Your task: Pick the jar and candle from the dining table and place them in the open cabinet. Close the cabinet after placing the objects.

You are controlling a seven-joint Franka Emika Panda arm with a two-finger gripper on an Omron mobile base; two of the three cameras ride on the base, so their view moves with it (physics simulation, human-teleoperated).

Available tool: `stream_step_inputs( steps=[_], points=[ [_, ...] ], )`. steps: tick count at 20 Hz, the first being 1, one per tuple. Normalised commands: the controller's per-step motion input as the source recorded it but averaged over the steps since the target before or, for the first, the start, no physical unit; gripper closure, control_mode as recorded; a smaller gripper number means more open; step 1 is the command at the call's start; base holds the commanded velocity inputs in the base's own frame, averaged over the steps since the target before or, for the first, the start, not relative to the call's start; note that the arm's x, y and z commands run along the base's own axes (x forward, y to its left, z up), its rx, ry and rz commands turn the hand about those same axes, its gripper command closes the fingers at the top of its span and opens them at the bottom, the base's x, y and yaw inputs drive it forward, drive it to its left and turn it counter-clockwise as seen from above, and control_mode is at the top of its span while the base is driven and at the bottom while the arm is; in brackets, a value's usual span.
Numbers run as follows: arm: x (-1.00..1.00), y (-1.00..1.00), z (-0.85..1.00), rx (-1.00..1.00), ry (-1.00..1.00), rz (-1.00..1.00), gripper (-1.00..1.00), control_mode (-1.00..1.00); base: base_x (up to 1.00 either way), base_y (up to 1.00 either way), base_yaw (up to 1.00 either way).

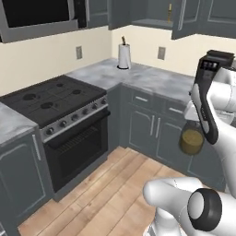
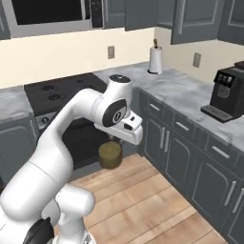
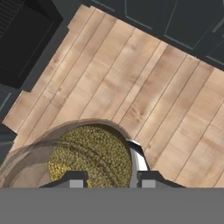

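Observation:
The jar (image 1: pixel 191 141), clear glass with olive-brown filling, hangs from my gripper (image 1: pixel 191 128) above the wooden floor, in front of the lower cabinet doors. In the right base view the jar (image 2: pixel 110 154) sits just under the gripper (image 2: pixel 114 141). The hand view looks down into the jar (image 3: pixel 89 157), with the gripper (image 3: pixel 111 180) shut on its rim. The open cabinet (image 1: pixel 148 22) is high on the back wall, its door (image 1: pixel 186 18) swung out. The thin yellow candle (image 1: pixel 169 13) stands on its shelf. The dining table is out of view.
A stove (image 1: pixel 55 99) with an oven below is at the left. A paper towel roll (image 1: pixel 123 56) stands on the corner counter (image 1: pixel 152 78). A black coffee machine (image 2: pixel 226 94) sits on the counter at the right. Wooden floor (image 2: pixel 143 200) lies below.

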Motion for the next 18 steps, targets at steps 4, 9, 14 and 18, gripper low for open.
stream_step_inputs(
  steps=[4, 9, 14, 18],
  points=[
    [0.00, 0.00, 0.00, 0.00, 0.00, 0.00, 1.00, 1.00, 0.74, 0.26, -0.25],
    [0.00, 0.00, 0.00, 0.00, 0.00, 0.00, 1.00, 1.00, 0.72, 0.12, -0.25],
    [0.00, 0.00, 0.00, 0.00, 0.00, 0.00, 1.00, 1.00, 0.76, 0.00, -0.24],
    [0.00, 0.00, 0.00, 0.00, 0.00, 0.00, 1.00, 1.00, 0.73, 0.03, -0.24]
  ],
)
